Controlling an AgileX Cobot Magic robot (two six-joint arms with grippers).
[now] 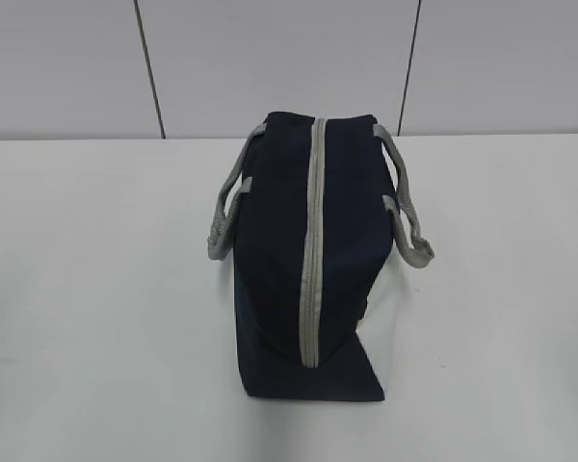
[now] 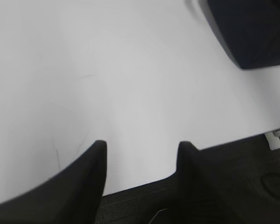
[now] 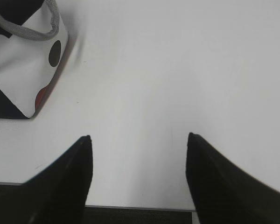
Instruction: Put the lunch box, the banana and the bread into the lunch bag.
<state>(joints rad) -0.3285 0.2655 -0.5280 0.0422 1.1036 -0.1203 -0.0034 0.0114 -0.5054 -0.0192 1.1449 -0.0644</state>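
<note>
The navy lunch bag (image 1: 306, 252) stands in the middle of the white table, its grey zipper (image 1: 312, 241) running shut along the top, a grey handle drooping on each side. A dark corner of the lunch bag (image 2: 249, 32) shows at the top right of the left wrist view. Its white side panel with dots (image 3: 25, 60) shows at the top left of the right wrist view. My left gripper (image 2: 142, 144) is open over the table's near edge, nothing between its fingers. My right gripper (image 3: 137, 137) is open over bare table, also empty. Lunch box, banana and bread are out of view.
The white table (image 1: 96, 318) stretches round the bag. Its front edge (image 3: 140, 206) lies just below both grippers, with dark floor (image 2: 233, 172) beyond it. A grey panelled wall (image 1: 270, 58) stands behind.
</note>
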